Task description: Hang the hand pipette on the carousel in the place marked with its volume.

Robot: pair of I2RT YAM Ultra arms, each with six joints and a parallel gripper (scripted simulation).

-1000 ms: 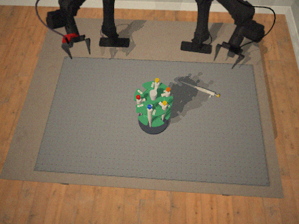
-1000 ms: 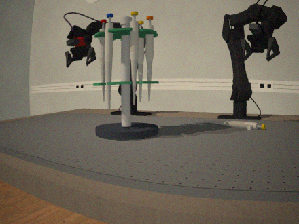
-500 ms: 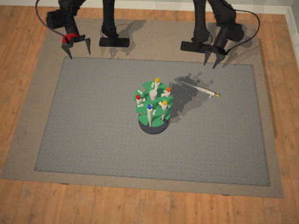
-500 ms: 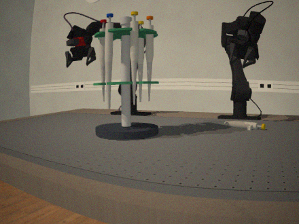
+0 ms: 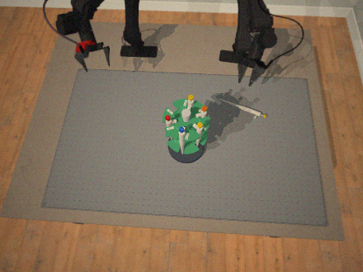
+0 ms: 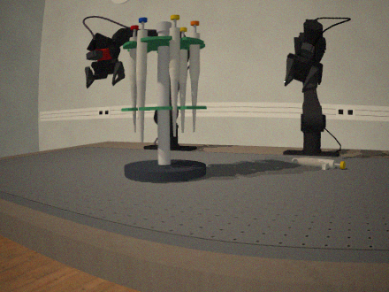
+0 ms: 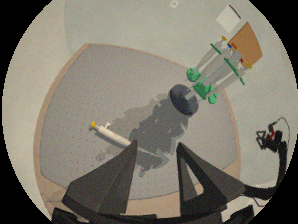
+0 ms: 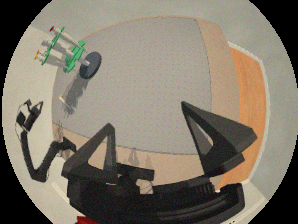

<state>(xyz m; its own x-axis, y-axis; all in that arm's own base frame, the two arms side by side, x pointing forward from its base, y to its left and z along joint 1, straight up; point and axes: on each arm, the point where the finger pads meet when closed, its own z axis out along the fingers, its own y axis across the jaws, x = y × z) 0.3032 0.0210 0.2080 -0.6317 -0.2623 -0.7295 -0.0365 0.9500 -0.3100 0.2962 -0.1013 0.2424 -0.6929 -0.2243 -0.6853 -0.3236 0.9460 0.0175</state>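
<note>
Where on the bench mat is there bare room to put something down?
Widest: the mat's stretch beyond the carousel's base, away from the arms, and the side toward the right arm. Crowded: between the carousel and loose pipette, under the left gripper.

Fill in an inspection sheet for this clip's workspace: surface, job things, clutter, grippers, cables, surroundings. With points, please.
Surface: grey mat [image 5: 115, 173] with small dots on a brown table.
Job's things: loose pipette [image 5: 249, 110] [image 6: 315, 162] [image 7: 114, 137] with yellow button lies on the mat; carousel [image 5: 186, 159] [image 6: 146, 172] [image 7: 181, 102] stands upright holding five pipettes.
Clutter: nothing seen.
Grippers: left gripper [image 5: 245, 83] [image 7: 158, 144] partly open, empty; right gripper [image 5: 98, 68] [image 8: 146, 115] wide open, empty.
Cables: one looping at each arm, clear of the pipettes.
Surroundings: wooden floor [image 5: 165, 251], pale wall [image 6: 247, 57] with sockets.
</note>
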